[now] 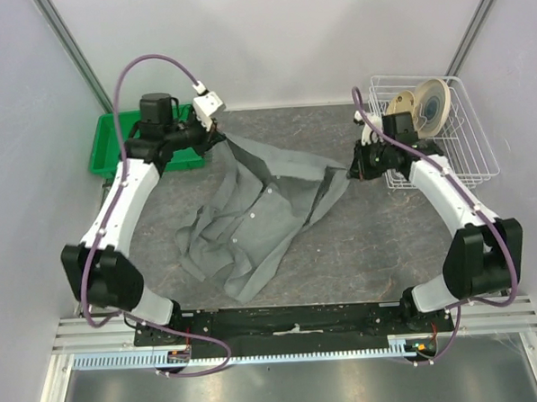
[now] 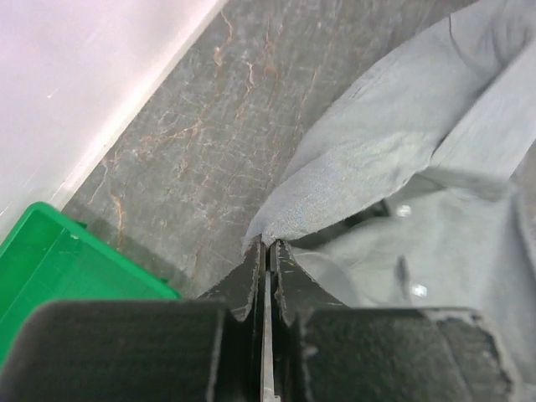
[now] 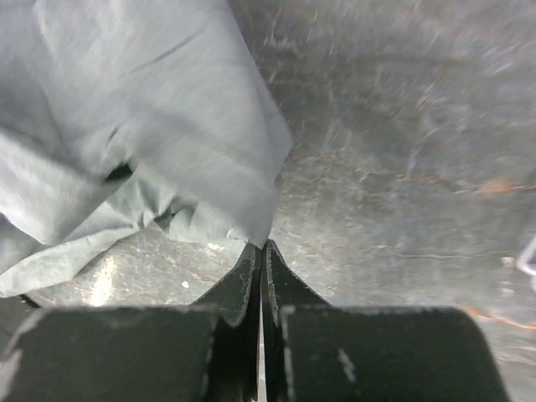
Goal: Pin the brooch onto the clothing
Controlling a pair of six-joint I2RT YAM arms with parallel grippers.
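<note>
The clothing (image 1: 251, 211), a grey button-up shirt, lies crumpled on the dark table and is stretched between both grippers. My left gripper (image 1: 222, 139) is at the back left, shut on a folded edge of the clothing (image 2: 377, 159); in the left wrist view its tips (image 2: 268, 244) pinch the cloth. My right gripper (image 1: 351, 171) is at the right, shut on a corner of the clothing (image 3: 151, 117), which is nipped at its tips (image 3: 262, 244). Small white buttons show on the cloth. The brooch is out of view in every frame.
A green bin (image 1: 108, 146) stands at the back left, just behind my left gripper, and its corner shows in the left wrist view (image 2: 50, 260). A white wire basket (image 1: 468, 145) holding tape rolls (image 1: 428, 107) stands at the back right. White walls enclose the table.
</note>
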